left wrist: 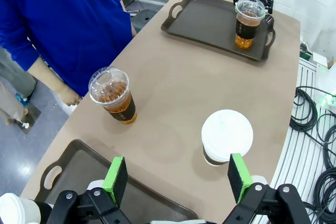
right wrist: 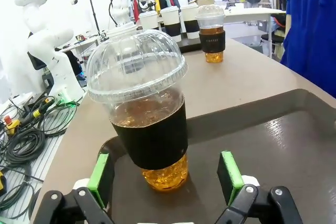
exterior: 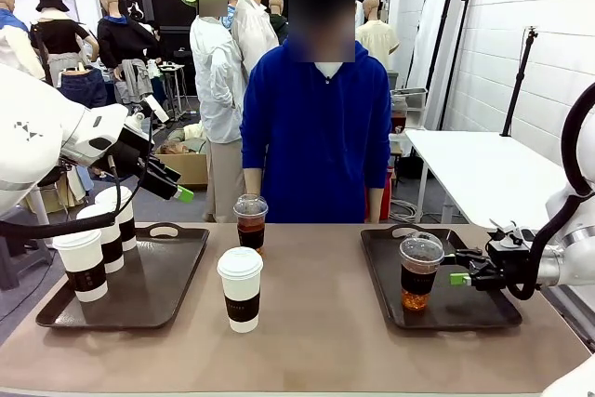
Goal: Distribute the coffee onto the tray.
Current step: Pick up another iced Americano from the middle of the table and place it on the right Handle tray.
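Note:
Three white paper cups (exterior: 82,265) with dark bands stand on the left tray (exterior: 158,290). A fourth white cup (exterior: 241,287) (left wrist: 227,136) is on the bare table in the middle. One clear dome-lidded cup (exterior: 250,222) (left wrist: 113,95) stands near the far edge in front of the person. The other clear cup (exterior: 420,271) (right wrist: 149,114) stands upright on the right tray (exterior: 474,309). My right gripper (exterior: 460,271) (right wrist: 164,176) is open, its green pads level with that cup's middle and apart from it. My left gripper (exterior: 181,192) (left wrist: 177,178) hangs open and empty above the left tray.
A person in a blue top (exterior: 316,127) stands at the table's far side, hand (left wrist: 68,95) hanging by the edge. Cables (left wrist: 315,129) lie on the floor off the table's right side. The table's front middle (exterior: 316,332) is bare.

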You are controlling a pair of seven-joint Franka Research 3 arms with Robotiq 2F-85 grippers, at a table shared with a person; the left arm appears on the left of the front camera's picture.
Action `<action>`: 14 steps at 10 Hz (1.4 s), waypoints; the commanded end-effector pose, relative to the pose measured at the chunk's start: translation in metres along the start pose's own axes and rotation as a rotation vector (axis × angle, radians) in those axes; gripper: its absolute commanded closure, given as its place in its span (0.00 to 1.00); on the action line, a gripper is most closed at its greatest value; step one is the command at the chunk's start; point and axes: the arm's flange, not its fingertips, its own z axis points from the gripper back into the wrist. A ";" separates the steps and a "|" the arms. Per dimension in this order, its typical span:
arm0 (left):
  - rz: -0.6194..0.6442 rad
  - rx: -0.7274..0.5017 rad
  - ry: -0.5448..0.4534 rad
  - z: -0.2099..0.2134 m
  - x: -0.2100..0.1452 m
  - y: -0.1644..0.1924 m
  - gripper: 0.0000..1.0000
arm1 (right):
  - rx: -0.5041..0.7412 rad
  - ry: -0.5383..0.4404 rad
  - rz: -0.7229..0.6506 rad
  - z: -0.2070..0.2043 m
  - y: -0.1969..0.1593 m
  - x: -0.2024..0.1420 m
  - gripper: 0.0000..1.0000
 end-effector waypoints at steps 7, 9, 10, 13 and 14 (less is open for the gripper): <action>-0.014 -0.014 -0.009 -0.001 -0.002 0.003 0.00 | -0.046 0.020 0.074 0.012 -0.113 0.073 0.00; -0.014 -0.014 -0.009 -0.001 -0.002 0.003 0.00 | -0.059 0.022 0.079 -0.005 -0.144 0.082 0.00; -0.014 -0.014 -0.009 -0.001 -0.002 0.003 0.00 | -0.048 0.016 0.079 -0.019 -0.158 0.084 0.00; -0.014 -0.014 -0.009 -0.001 -0.002 0.003 0.00 | -0.022 -0.006 0.045 -0.064 -0.179 0.090 0.00; -0.014 -0.014 -0.009 -0.001 -0.002 0.003 0.00 | -0.012 -0.003 0.031 -0.080 -0.183 0.090 0.00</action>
